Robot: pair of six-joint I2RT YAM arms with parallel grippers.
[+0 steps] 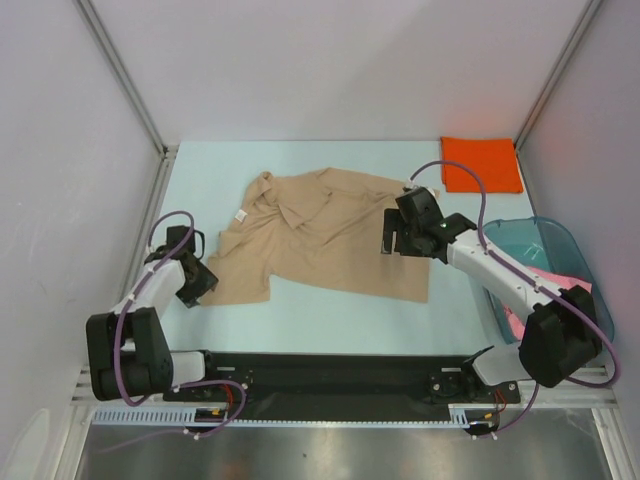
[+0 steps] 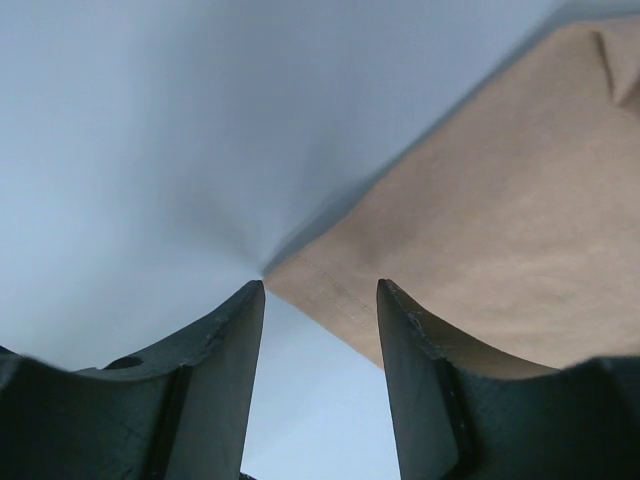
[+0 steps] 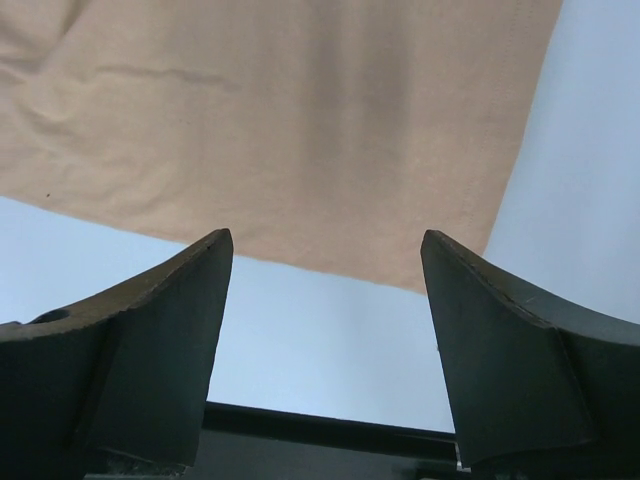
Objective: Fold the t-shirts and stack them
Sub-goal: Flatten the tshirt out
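The work in hand appears to be the first fold of the tan t-shirt (image 1: 320, 235), which is lying rumpled and unfolded across the middle of the table (image 1: 340, 325), collar and tag toward the far left. The orange t-shirt (image 1: 480, 164) is resting folded in the far right corner, well apart from it. The pink t-shirt (image 1: 556, 277) is sitting in the teal tub (image 1: 575, 250) at the right edge. The left gripper (image 2: 320, 290) is hovering low at the near left corner of the tan cloth. Its jaws are standing apart with nothing between them, and a stitched corner is lying just ahead of the tips. The right gripper (image 3: 325, 240) is hanging over the near right edge, jaws wide apart and empty, with the near right corner showing ahead and to the right. The next move is probably calling for each pair of jaws to pinch its own corner, taking cloth only and not pressing into the table. The near edge would then be carried toward the far side. Bare table is lying open on the near side and along the far strip. The left wall (image 1: 80, 200) is crowding the left arm, and the tub is standing just beside the right arm's elbow.
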